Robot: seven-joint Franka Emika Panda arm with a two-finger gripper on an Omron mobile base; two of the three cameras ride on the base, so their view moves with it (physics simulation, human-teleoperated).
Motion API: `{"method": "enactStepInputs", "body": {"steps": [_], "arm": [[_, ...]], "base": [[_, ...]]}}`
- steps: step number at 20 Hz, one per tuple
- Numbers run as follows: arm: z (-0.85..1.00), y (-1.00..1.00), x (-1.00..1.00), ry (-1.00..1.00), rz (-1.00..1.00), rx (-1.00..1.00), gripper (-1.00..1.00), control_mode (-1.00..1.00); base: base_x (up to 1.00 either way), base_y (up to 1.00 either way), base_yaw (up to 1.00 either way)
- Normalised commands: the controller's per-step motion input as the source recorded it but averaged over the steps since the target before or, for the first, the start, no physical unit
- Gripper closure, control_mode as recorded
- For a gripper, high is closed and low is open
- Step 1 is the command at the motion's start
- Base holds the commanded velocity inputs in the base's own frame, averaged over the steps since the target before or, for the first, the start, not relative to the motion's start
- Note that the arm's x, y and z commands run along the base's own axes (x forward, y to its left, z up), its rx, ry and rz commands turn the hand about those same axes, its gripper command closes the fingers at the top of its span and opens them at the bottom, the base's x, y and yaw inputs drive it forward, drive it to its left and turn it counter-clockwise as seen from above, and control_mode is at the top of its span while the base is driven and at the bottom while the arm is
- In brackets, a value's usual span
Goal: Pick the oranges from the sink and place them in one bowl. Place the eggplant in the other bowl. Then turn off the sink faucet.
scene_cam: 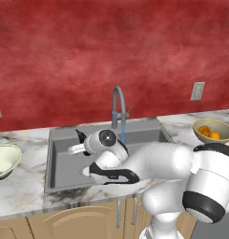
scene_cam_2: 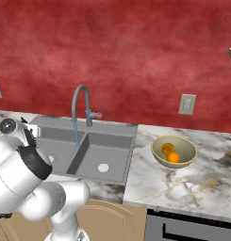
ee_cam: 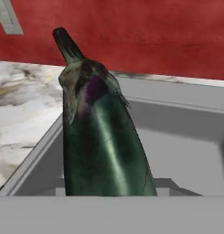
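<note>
The eggplant (ee_cam: 102,137) stands close before the hand camera, dark and glossy, stem end up, over the left part of the grey sink (scene_cam: 64,165). My gripper (scene_cam: 78,144) is shut on it above the left basin, its fingertips hidden behind the eggplant. Two oranges (scene_cam: 209,133) lie in the tan bowl (scene_cam: 198,132) on the counter to the right of the sink, also seen as oranges (scene_cam_2: 171,153) in the tan bowl (scene_cam_2: 157,157). The cream-white bowl (scene_cam: 13,156) sits empty on the counter to the left. A thin blue stream runs from the faucet (scene_cam: 117,100).
The faucet (scene_cam_2: 79,98) arches over the sink's divider, its lever at the side. A white drain (scene_cam_2: 103,167) shows in the right basin. My own arm crosses the front of the sink. Marble counter stretches to both sides, with a red wall and outlets behind.
</note>
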Motion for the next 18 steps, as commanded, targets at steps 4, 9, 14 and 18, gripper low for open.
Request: {"method": "enactStepInputs", "body": {"steps": [4, 9, 14, 18], "arm": [[0.51, 0.15, -0.11, -0.05, -0.1, 0.0, 1.0, -1.0], [0.16, 0.31, -0.14, -0.02, -0.19, 0.0, 1.0, -1.0], [0.22, 0.31, -0.13, -0.01, -0.1, 0.0, 1.0, -1.0], [0.46, 0.16, -0.13, -0.01, 0.0, 0.0, 1.0, -1.0]], "base": [[0.0, 0.0, 0.0], [0.0, 0.0, 0.0], [0.0, 0.0, 0.0], [0.0, 0.0, 0.0]]}}
